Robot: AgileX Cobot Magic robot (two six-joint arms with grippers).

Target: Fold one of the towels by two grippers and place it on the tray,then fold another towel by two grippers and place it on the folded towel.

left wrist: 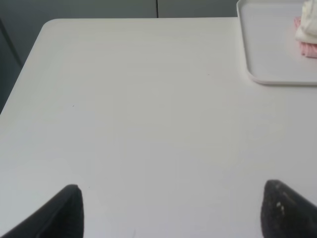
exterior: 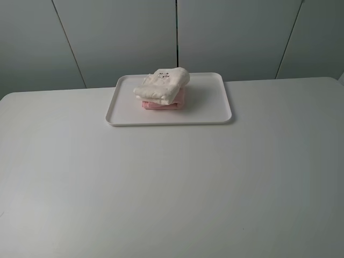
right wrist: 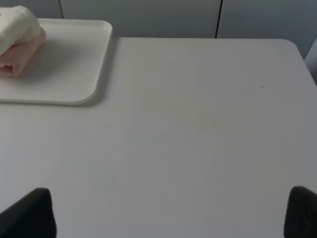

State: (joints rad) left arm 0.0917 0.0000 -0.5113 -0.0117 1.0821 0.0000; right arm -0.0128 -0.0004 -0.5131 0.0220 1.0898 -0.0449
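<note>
The white tray (exterior: 215, 105) lies at the far middle of the table. On it rests the folded pink towel (exterior: 161, 104), and the folded cream-white towel (exterior: 163, 85) sits on top of it. Neither arm shows in the exterior high view. In the left wrist view my left gripper (left wrist: 173, 210) is open over bare table, with the tray (left wrist: 267, 49) and both towels (left wrist: 308, 29) at the frame's edge. My right gripper (right wrist: 171, 213) is open too, fingertips wide apart over bare table, and its view catches the tray (right wrist: 69, 74), the pink towel (right wrist: 17, 59) and the cream-white towel (right wrist: 17, 27).
The table (exterior: 172, 183) is plain white, with grey wall panels (exterior: 118, 37) behind its far edge. The table's left corner (left wrist: 47, 25) shows in the left wrist view, its right corner (right wrist: 292, 44) in the right wrist view.
</note>
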